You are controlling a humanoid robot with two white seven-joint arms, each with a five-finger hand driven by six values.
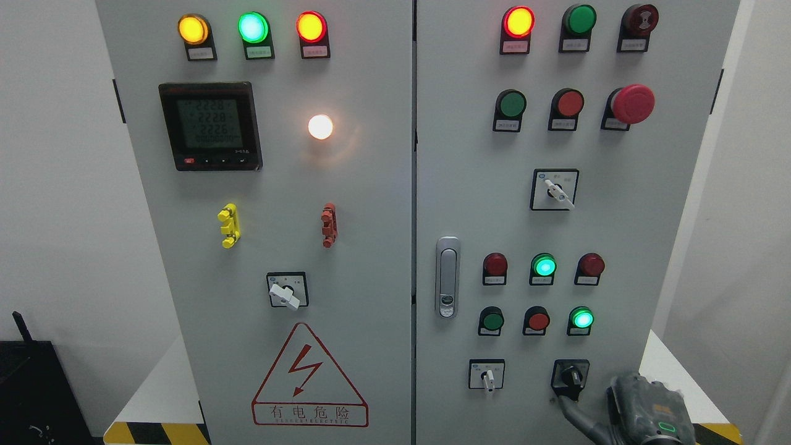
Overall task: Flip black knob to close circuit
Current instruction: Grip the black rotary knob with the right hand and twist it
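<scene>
The right robot hand (642,411) comes in at the lower right corner, grey, with a small green light on its back. One dark finger (571,413) reaches up and left, its tip touching or just under the black knob (571,375); I cannot tell whether it presses on it, and the other fingers are hidden, so I cannot tell if the robot hand is spread or pinching. The black knob sits on a black plate at the bottom right of the cabinet's right door (642,204), its handle pointing roughly straight down. Just left of it, on the same row, is a white-handled switch (487,375), also pointing down. Above these are two rows of small round lamps and buttons; a green lamp (544,266) glows in the upper row and another green lamp (581,318) in the lower. Higher up is a second white switch (555,190), turned toward the lower right, and a red mushroom button (633,103). A door latch (447,277) stands near the seam. The left door (371,204) carries a meter (210,126), a lit white lamp (320,127) and a red warning triangle (309,378).
</scene>
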